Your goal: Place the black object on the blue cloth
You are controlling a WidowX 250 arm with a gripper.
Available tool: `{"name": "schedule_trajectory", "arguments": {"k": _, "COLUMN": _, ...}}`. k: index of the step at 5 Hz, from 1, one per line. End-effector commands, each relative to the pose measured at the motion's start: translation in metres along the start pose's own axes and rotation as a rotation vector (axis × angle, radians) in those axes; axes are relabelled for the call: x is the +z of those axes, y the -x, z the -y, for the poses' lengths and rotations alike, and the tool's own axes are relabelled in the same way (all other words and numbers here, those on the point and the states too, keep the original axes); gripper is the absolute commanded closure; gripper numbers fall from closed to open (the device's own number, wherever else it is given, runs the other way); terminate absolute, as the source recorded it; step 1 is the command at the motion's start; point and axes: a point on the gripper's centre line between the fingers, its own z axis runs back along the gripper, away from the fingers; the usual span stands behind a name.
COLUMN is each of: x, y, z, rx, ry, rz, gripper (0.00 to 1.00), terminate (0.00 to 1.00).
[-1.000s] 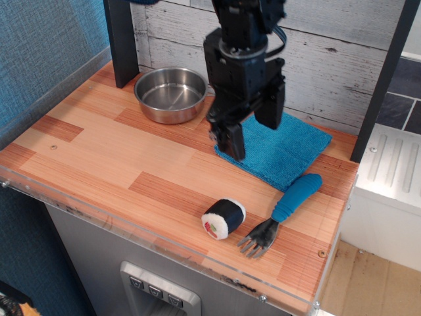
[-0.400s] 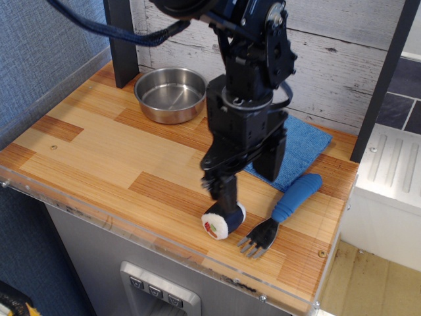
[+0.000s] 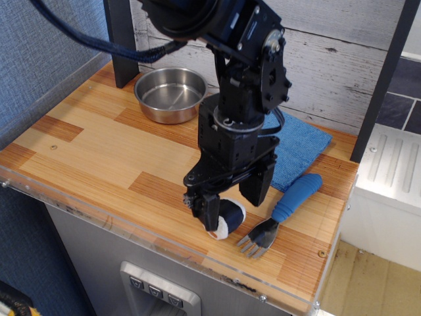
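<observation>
Since the earlier frames the gripper has travelled from above the blue cloth forward toward the front edge of the wooden counter and has come down over the toy sushi roll.

Findings at this moment:

- Sushi roll: resting on the counter near the front edge, lying on its side. Its long axis runs roughly front-left to back-right, with one white end facing forward-left. The right part shows; much of the left is covered by the near finger.
- Gripper: jaws spread, one finger to the left and front of the roll, the other behind and to its right. The roll sits between them, directly below the gripper body. The fingers straddle the roll but are not seen pressing on it; judged as released, not yet grasping.
- Blue cloth: lies flat, behind and to the right of the roll, partly hidden by the arm.
- Blue-handled fork: just beside the roll on its right, close to the far finger.
- Metal bowl: at the back, well apart.

Assessment: the closing move depends on the fingers meeting the roll's black wrap; the fork's nearness is the risk.
</observation>
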Motion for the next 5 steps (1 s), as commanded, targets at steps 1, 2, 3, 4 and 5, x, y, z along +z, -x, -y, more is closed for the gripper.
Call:
{"name": "schedule_trajectory", "arguments": {"k": 1, "x": -0.010, "y": 0.004, "z": 0.000, "rx": -0.024, "ry": 0.001, "rz": 0.054, "gripper": 0.00, "terminate": 0.00}}
{"name": "schedule_trajectory", "arguments": {"k": 2, "x": -0.016, "y": 0.002, "z": 0.001, "rx": -0.017, "ry": 0.015, "rz": 0.111, "gripper": 0.00, "terminate": 0.00}}
{"name": "schedule_trajectory", "arguments": {"k": 3, "x": -0.015, "y": 0.001, "z": 0.005, "rx": -0.030, "ry": 0.013, "rz": 0.136, "gripper": 0.00, "terminate": 0.00}}
{"name": "schedule_trajectory", "arguments": {"k": 4, "x": -0.022, "y": 0.002, "z": 0.003, "rx": -0.042, "ry": 0.026, "rz": 0.162, "gripper": 1.00, "terminate": 0.00}}
{"name": "schedule_trajectory", "arguments": {"k": 5, "x": -0.019, "y": 0.001, "z": -0.001, "rx": -0.032, "ry": 0.017, "rz": 0.169, "gripper": 1.00, "terminate": 0.00}}
